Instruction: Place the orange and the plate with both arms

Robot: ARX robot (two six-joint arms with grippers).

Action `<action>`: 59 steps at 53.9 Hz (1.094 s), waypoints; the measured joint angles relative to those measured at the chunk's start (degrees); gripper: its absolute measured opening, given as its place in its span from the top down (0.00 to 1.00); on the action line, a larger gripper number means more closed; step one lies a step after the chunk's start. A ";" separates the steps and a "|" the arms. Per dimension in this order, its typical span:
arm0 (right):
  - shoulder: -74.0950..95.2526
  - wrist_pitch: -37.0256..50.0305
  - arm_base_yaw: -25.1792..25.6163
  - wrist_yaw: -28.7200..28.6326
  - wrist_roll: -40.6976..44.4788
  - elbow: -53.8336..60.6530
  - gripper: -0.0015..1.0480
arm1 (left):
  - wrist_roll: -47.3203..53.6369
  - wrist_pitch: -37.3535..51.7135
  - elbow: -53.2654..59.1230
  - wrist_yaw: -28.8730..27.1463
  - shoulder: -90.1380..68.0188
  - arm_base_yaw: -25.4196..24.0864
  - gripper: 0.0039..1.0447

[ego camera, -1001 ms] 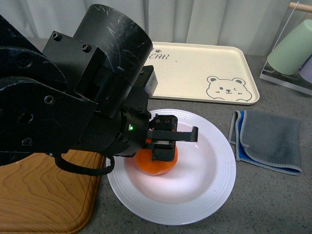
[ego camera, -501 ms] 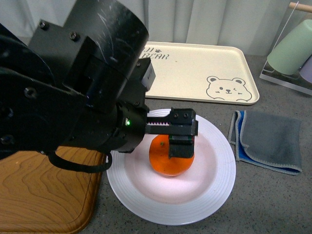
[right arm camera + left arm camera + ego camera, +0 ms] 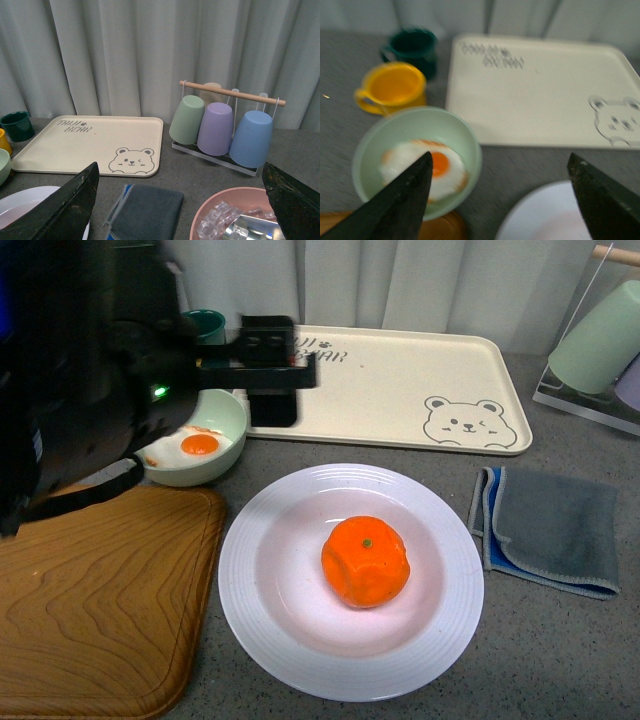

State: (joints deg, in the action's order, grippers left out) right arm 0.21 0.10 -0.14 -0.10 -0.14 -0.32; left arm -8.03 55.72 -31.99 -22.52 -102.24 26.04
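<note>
At far left we see a wooden board (image 3: 90, 610) on the grey counter (image 3: 560, 660), with the left arm filling the corner above it. The left gripper (image 3: 270, 390) hangs in front of the tray's left end, just past the bowl (image 3: 236, 418). Its wrist view shows us both fingers (image 3: 395, 205) spread wide with nothing between them.

The pale green bowl sits just beyond the board and holds a fried egg (image 3: 200, 445). Behind it stands a green mug (image 3: 207, 325), and the wrist view adds a yellow mug (image 3: 392, 90) beside that one.

Next comes the cream tray (image 3: 400, 380) with its bear drawing, lying flat toward the back. In front of it, just right of the board, the plate (image 3: 300, 660) rests on the counter. The orange (image 3: 365, 562) sits in the plate's middle, stem dot up, and neither gripper touches it.

To the right of the plate we find a folded grey cloth (image 3: 555, 525), near it but apart. Beyond the cloth is a rack (image 3: 232, 92) with cups (image 3: 216, 127) leaning on it: green, purple and blue, with a beige one behind them.

The right gripper (image 3: 180, 165) shows only in its own wrist view. Its fingers (image 3: 65, 210) are wide apart and hold nothing, and a pink bowl (image 3: 210, 210) of clear lumps lies below them. We cannot tell what the lumps are.
</note>
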 joint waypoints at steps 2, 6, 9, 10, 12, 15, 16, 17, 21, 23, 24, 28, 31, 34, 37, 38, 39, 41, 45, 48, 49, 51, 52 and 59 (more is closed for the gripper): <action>0.00 0.00 0.00 0.04 0.00 -0.02 0.09 | 2.36 7.98 4.04 -0.50 0.92 -1.31 0.36; 0.02 0.00 0.00 0.02 0.00 -0.02 0.09 | 4.50 15.32 8.28 0.46 4.04 -3.52 0.46; 0.00 0.00 0.00 0.02 0.00 -0.02 0.09 | 5.40 17.03 10.82 1.81 7.61 -5.11 0.55; 0.00 0.00 0.00 -0.02 0.00 -0.02 0.09 | 5.75 17.11 11.78 2.40 9.03 -5.64 0.58; 0.00 0.00 0.00 -0.02 0.00 -0.02 0.09 | 6.10 17.07 13.29 3.23 10.97 -6.45 0.64; 0.00 0.00 0.00 -0.02 0.00 0.00 0.09 | 6.56 16.72 15.76 4.83 13.66 -7.78 0.72; 0.00 0.00 0.00 -0.02 0.00 -0.02 0.09 | 6.69 16.39 16.66 5.35 14.60 -8.31 0.76; 0.00 0.00 0.00 -0.02 0.00 -0.02 0.09 | 6.75 16.02 17.53 5.99 15.52 -8.83 0.79; 0.00 0.00 0.00 0.00 0.00 -0.02 0.09 | 6.99 11.13 19.43 7.58 20.50 -10.69 0.91; 0.00 0.00 0.00 0.00 0.00 -0.02 0.09 | 7.08 9.68 20.22 8.26 22.82 -11.39 0.96; 0.00 0.00 0.00 0.00 0.00 0.00 0.09 | 7.04 9.05 20.72 8.79 24.35 -11.85 0.97; 0.00 0.00 0.00 0.00 0.00 0.00 0.09 | 7.41 6.88 22.97 10.80 30.14 -13.66 0.97; 0.00 0.00 0.00 0.00 0.00 -0.02 0.09 | 7.48 4.90 24.70 12.04 33.75 -15.12 0.97; 0.00 0.00 0.00 0.00 0.00 -0.02 0.09 | 7.52 3.34 25.70 12.72 35.91 -16.06 0.97; 0.00 0.00 0.00 0.00 0.00 0.00 0.09 | 7.54 1.88 26.69 13.53 38.32 -16.92 0.97; 0.00 0.00 0.00 0.00 0.00 -0.02 0.09 | 7.54 1.09 27.02 13.86 39.32 -17.20 0.97; 0.00 0.00 0.00 0.00 0.00 -0.02 0.09 | 7.56 0.50 27.32 14.08 40.26 -17.42 0.97; 0.00 0.00 0.00 0.00 0.00 0.00 0.09 | 7.54 -0.33 27.69 14.49 41.66 -17.84 0.97; 0.00 0.00 0.00 0.00 0.00 -0.02 0.09 | 7.56 -2.78 28.48 15.52 45.05 -18.69 0.97; 0.00 0.00 0.00 0.00 0.00 0.00 0.09 | 7.56 -5.01 29.14 16.24 47.82 -19.41 0.97; 0.00 0.00 0.00 0.00 0.00 -0.02 0.09 | 7.56 -5.35 29.22 16.33 48.26 -19.54 0.97; 0.00 0.00 0.00 0.00 0.00 -0.02 0.09 | 7.56 -6.93 29.64 16.74 50.21 -20.00 0.97; 0.00 0.00 0.00 0.00 0.00 -0.02 0.09 | 7.56 -7.69 29.86 16.87 51.19 -20.22 0.97; 0.00 0.00 0.00 0.00 0.00 -0.02 0.09 | 7.61 -12.26 30.73 21.81 56.85 -24.15 0.97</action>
State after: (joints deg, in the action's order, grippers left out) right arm 0.21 0.10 -0.14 -0.10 -0.14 -0.34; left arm -0.43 43.46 -1.26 -0.71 -45.39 1.89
